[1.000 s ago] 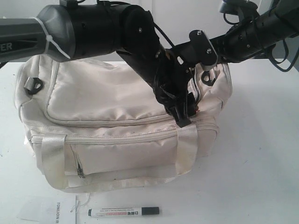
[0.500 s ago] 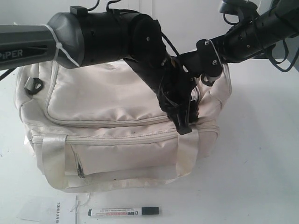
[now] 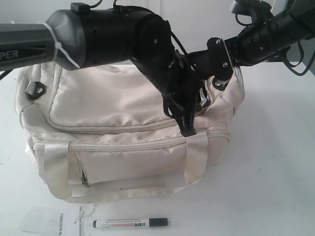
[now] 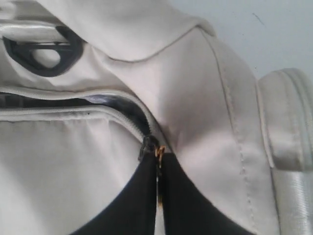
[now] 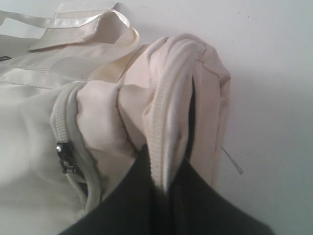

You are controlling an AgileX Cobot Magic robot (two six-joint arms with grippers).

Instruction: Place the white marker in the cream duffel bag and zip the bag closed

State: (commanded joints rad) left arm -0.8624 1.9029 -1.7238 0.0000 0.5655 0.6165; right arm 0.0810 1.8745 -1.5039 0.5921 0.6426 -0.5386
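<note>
Grippers on 2 black arms meet at one end of the cream duffel bag (image 3: 113, 113), which sits on a white table (image 3: 275, 172). The left gripper (image 4: 159, 162) is pinched tight on the zip pull (image 4: 148, 146) at the flap's curved corner, and a dark gap shows along the zip beside it. The right gripper (image 5: 164, 183) is clamped on a bunched fold of the bag's end seam.

The white marker (image 3: 130, 223) lies on the table in front of the bag, well apart from both grippers, near a printed paper slip (image 3: 49, 221).

Likely risks: the small pull may slip from the pinch, bunched fabric may jam the zip at the corner, and the soft bag may drag. Closing the zip now would leave the marker outside.

The table is plain, smooth and white. Only a pale wall (image 3: 197, 14) shows behind.
</note>
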